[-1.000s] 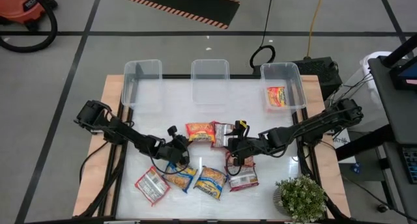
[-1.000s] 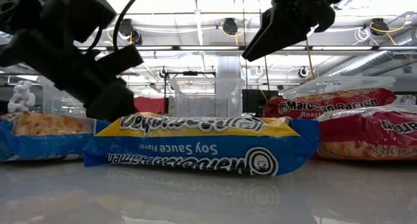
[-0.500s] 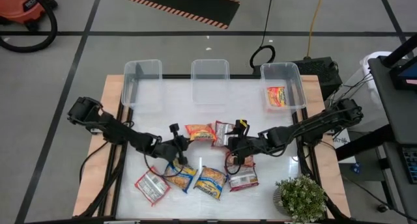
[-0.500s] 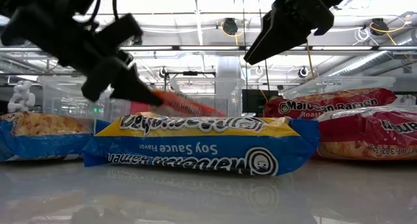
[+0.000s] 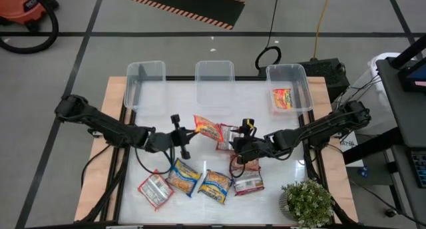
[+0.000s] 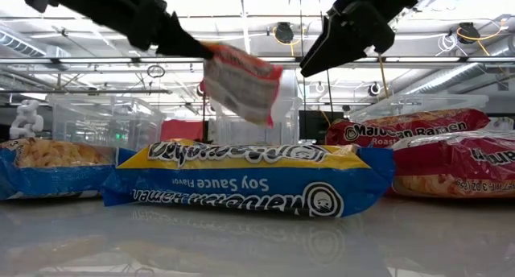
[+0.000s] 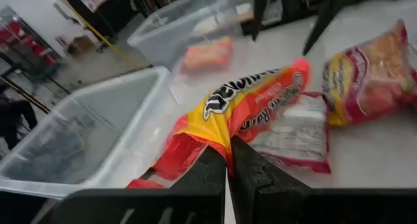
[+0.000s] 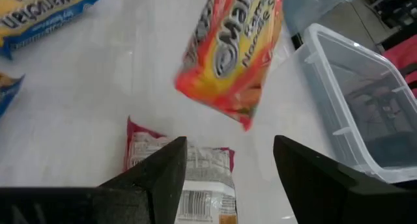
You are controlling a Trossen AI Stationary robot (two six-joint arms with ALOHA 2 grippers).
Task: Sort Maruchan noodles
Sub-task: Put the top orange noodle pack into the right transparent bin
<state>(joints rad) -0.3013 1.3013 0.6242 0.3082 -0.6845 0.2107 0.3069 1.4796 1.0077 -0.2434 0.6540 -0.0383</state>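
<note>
High view: left end effector (image 5: 181,137) clamped on an orange-red packet (image 5: 207,128), lifted mid-surface; right end effector (image 5: 237,144) open, empty. One packet (image 5: 282,98) binned far right; others unsorted.
Low view: blue-and-yellow packet (image 6: 249,180) lies nearest.

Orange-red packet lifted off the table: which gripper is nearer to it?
Left. The left gripper is shut on the orange-red packet, holding it by an edge. The right gripper hangs open beside it, apart, over a maroon packet.
</note>
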